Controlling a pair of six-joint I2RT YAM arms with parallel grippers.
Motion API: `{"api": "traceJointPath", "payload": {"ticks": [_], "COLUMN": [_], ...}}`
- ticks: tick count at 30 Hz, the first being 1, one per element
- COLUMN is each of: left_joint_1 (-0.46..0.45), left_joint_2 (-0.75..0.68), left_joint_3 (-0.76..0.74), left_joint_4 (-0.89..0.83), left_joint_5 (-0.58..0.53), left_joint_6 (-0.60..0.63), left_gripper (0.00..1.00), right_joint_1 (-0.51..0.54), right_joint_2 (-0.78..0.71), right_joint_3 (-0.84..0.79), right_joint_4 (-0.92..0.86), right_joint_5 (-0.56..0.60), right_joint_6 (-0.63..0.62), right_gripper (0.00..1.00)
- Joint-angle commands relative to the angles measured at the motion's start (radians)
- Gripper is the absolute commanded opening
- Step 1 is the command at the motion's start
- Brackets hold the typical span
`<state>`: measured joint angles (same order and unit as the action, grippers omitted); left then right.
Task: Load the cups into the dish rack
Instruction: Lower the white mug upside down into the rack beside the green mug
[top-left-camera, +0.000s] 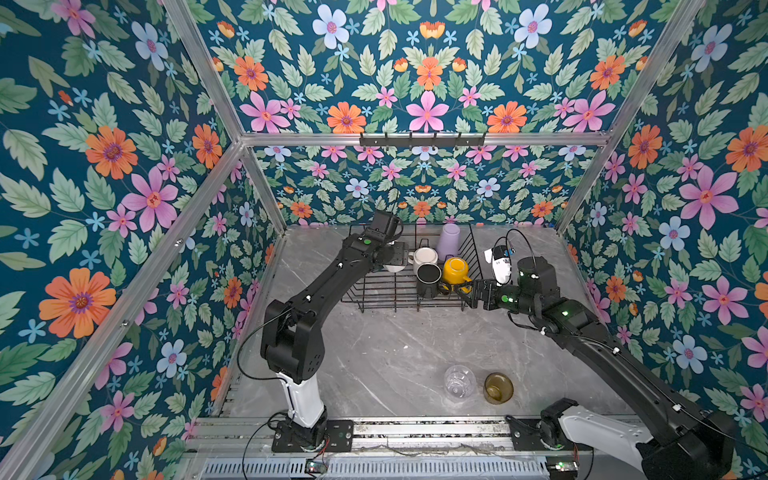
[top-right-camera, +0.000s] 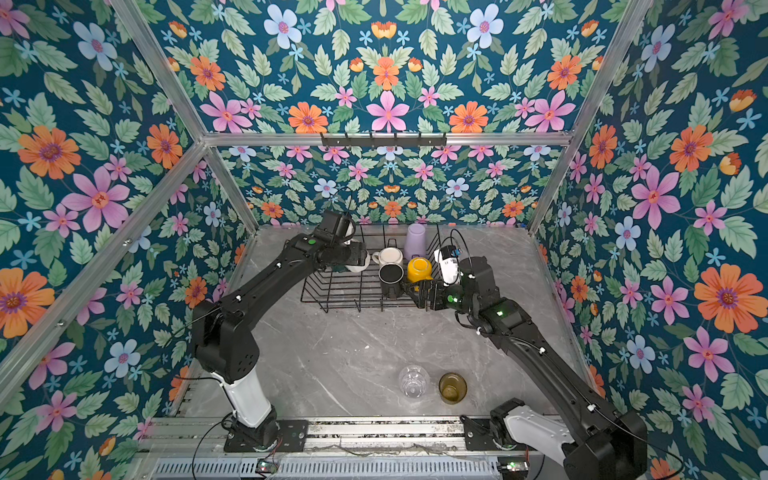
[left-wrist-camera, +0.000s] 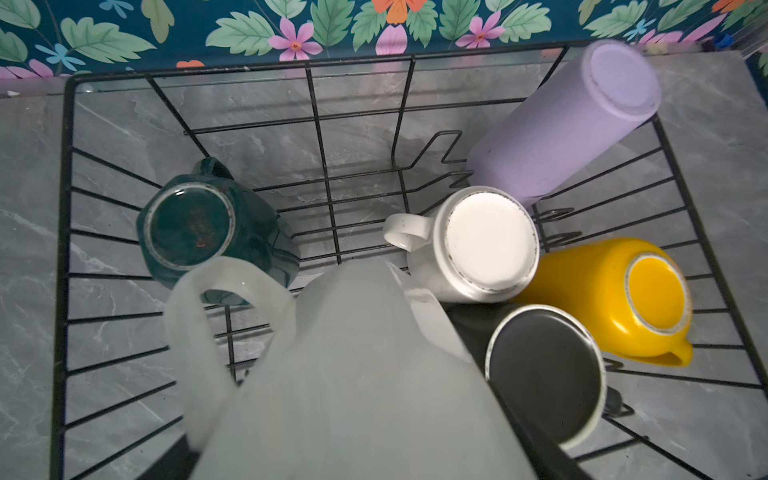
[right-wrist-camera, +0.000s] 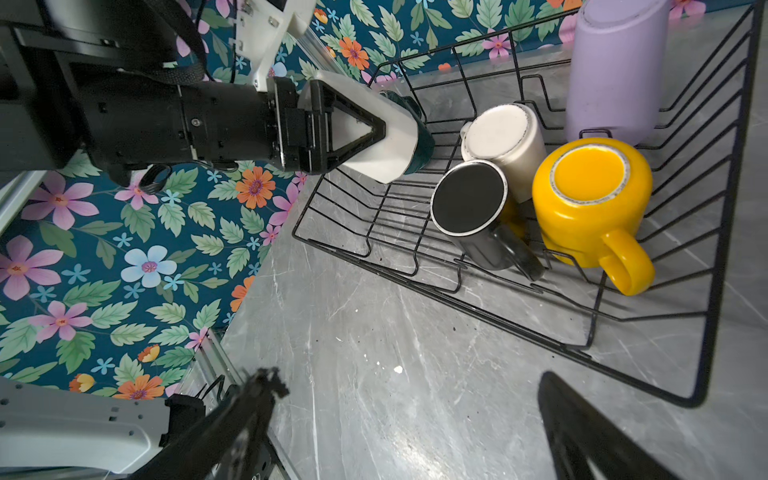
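Left gripper (right-wrist-camera: 376, 132) is clamped on the white mug (left-wrist-camera: 353, 353) above the dish rack's (left-wrist-camera: 65, 208) left half, beside the dark green mug (left-wrist-camera: 199, 224). Set bottoms-up in the rack are the cream mug (left-wrist-camera: 486, 245), black mug (left-wrist-camera: 544, 370), lilac tumbler (left-wrist-camera: 561, 124) and yellow mug (left-wrist-camera: 615, 299). At its right front corner the right gripper (right-wrist-camera: 407, 390) is spread, empty. Clear glass (top-left-camera: 459, 380) and amber glass (top-left-camera: 498, 387) are seen well before the rack.

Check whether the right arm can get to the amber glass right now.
Probably yes. The amber glass stands on the table near that arm's base, apart from the clear glass beside it, and the right gripper is open and empty.
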<state>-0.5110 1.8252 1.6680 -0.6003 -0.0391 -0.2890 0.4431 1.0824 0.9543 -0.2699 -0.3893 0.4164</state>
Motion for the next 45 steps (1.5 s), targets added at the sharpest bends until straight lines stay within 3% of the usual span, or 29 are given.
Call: {"api": "traceJointPath", "payload": {"ticks": [1, 15, 45], "left_joint_1": [0.002, -0.005, -0.004], "left_joint_2": [0.023, 0.143, 0.263], "left_joint_3": [0.028, 0.097, 0.145], "left_joint_4": [0.02, 0.034, 0.048], "left_joint_5": [-0.051, -0.064, -0.063], "left_joint_6": [0.013, 0.007, -0.018], "left_gripper": [0.0, 0.0, 0.0], "right_joint_1": [0.001, -0.004, -0.006], "right_joint_2": [-0.009, -0.016, -0.018], "right_joint_3": [-0.006, -0.031, -0.04], "right_joint_4": [0.01, 0.019, 0.017], "right_joint_5": [0.003, -0.001, -0.002], "right_joint_6": [-0.01, -0.01, -0.004], "right_gripper": [0.99, 0.99, 0.99]}}
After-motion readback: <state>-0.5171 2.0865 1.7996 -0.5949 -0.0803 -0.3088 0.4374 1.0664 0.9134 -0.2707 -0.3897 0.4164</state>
